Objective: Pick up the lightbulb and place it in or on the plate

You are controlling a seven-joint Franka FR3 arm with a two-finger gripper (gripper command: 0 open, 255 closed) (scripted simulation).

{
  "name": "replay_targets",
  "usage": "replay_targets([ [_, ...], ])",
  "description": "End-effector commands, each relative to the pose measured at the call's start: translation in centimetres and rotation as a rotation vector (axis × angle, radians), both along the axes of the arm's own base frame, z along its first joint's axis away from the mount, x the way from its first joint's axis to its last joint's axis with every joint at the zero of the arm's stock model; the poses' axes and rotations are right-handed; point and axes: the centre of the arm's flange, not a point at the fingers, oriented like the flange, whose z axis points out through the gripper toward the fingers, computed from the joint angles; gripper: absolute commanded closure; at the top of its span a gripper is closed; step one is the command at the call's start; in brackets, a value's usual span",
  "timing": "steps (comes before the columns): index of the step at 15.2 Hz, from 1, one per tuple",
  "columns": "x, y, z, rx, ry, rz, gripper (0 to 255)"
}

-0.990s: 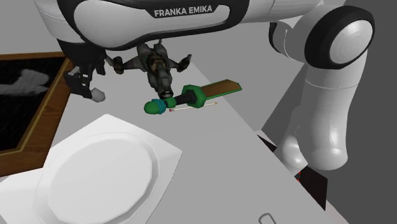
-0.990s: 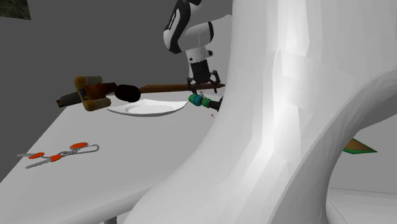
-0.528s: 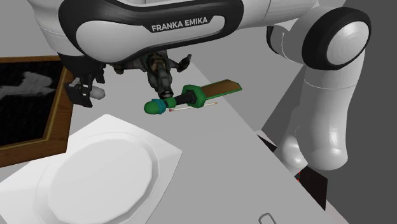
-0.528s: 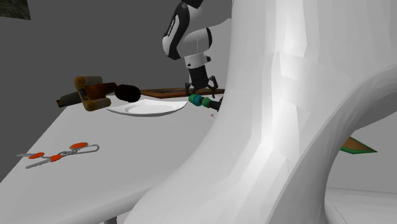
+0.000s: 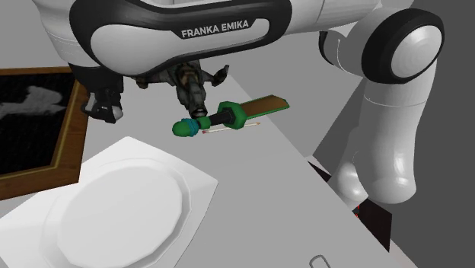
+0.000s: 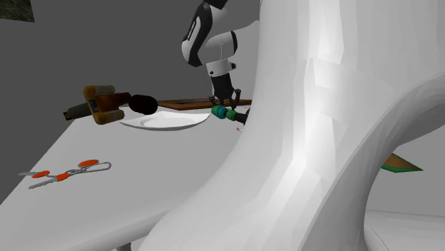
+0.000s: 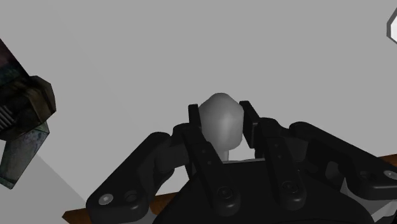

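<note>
Picture frame: I saw a brown wooden frame at the shoulder view's far left. Its near corner was just beside the gripper.
Gripper: It hung from the white arm over the grey table, just right of the frame. In the wrist view the gripper was drawn in narrow, with both black fingers pressed against the lightbulb's sides.
Lightbulb: I read it as a pale grey rounded bulb clasped between the fingers, its dome poking out past the fingertips. I could not tell whether it was off the table.
Plate: This was white, with a faceted inner rim. It lay flat on the table near the gripper, below it in the shoulder view. In the second exterior view the plate sat to the left of the gripper.
Dark model: A dark winged object lay to the right of the gripper in the shoulder view. It was close by but apart from the gripper.
Green tool: A green, blue and black toy-like tool lay further right again, just beside the dark model.
Scissors: An orange-handled pair lay well apart from the gripper, near the second exterior view's left edge.
Brown tool: This was brown and black and lay left of the plate, also well apart from the gripper.
</note>
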Motion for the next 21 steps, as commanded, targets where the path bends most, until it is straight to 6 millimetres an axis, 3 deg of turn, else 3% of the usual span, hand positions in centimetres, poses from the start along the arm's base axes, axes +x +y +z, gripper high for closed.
replay_targets([
  [1,0.0,0.0,0.0,0.0,0.0,0.0,255],
  [4,0.0,0.0,0.0,0.0,0.0,0.0,255],
  [21,0.0,0.0,9.0,0.0,0.0,0.0,255],
])
